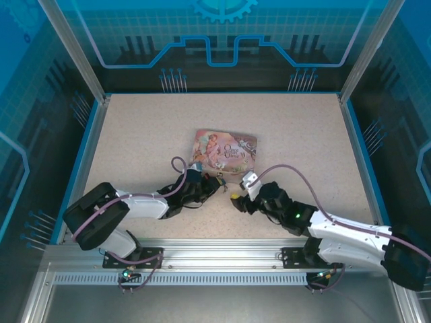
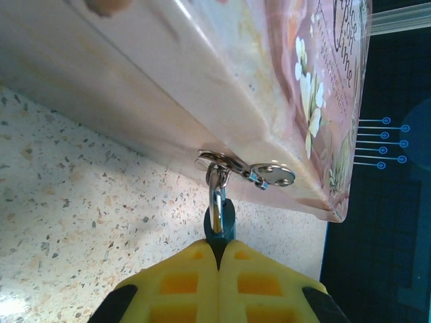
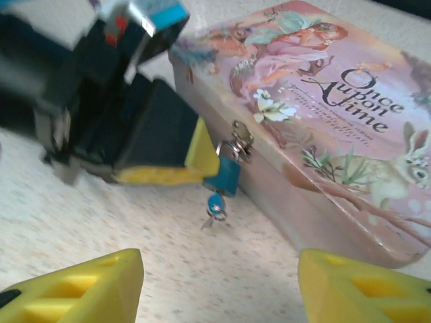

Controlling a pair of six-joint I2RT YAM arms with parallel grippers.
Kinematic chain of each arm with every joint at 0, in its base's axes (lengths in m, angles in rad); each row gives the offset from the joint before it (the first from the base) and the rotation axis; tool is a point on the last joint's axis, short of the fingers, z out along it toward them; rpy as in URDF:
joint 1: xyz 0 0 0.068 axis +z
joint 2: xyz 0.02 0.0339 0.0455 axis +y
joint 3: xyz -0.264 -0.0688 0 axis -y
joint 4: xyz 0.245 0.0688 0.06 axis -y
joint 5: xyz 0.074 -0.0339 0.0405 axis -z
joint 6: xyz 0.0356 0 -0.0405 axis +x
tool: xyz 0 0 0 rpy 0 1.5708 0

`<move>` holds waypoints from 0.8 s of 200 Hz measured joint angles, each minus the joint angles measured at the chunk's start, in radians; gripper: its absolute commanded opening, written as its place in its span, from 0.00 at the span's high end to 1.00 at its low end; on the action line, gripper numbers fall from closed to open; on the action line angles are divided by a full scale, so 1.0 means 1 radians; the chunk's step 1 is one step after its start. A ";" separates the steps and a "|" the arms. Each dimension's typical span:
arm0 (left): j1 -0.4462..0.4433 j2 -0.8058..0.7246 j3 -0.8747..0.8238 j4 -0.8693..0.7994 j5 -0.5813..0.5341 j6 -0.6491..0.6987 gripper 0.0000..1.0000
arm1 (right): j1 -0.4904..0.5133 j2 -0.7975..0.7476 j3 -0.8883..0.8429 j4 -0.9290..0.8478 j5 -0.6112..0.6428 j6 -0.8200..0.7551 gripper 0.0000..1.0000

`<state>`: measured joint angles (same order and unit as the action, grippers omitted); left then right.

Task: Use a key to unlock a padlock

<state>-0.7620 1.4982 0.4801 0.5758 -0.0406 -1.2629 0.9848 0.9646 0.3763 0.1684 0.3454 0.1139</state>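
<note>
Two grippers, left gripper (image 2: 219,247) clenched on padlock (image 3: 224,176) at tin (image 3: 323,121), right gripper (image 3: 221,270) spread empty, right wrist view reveals key (image 3: 215,206) dangling below.

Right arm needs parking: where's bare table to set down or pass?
Bare table lies between the tin and the far wall, and on either side of the tin. Crowded: the tin's near side, where the left gripper clamps the padlock and the right gripper hangs open.
</note>
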 measured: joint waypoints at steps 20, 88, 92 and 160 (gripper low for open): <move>0.001 -0.005 0.010 -0.018 0.000 0.000 1.00 | 0.096 0.100 -0.005 0.047 0.158 -0.097 0.40; 0.014 -0.039 0.037 -0.095 0.011 0.000 1.00 | 0.161 0.452 0.010 0.272 0.405 -0.287 0.45; 0.015 -0.040 0.039 -0.098 0.011 0.001 1.00 | 0.161 0.463 0.015 0.283 0.408 -0.296 0.45; 0.015 -0.040 0.041 -0.108 0.012 0.000 1.00 | 0.147 0.497 0.051 0.389 0.387 -0.348 0.45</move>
<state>-0.7471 1.4578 0.5213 0.4675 -0.0288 -1.2625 1.1320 1.4612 0.4278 0.5571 0.7326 -0.2340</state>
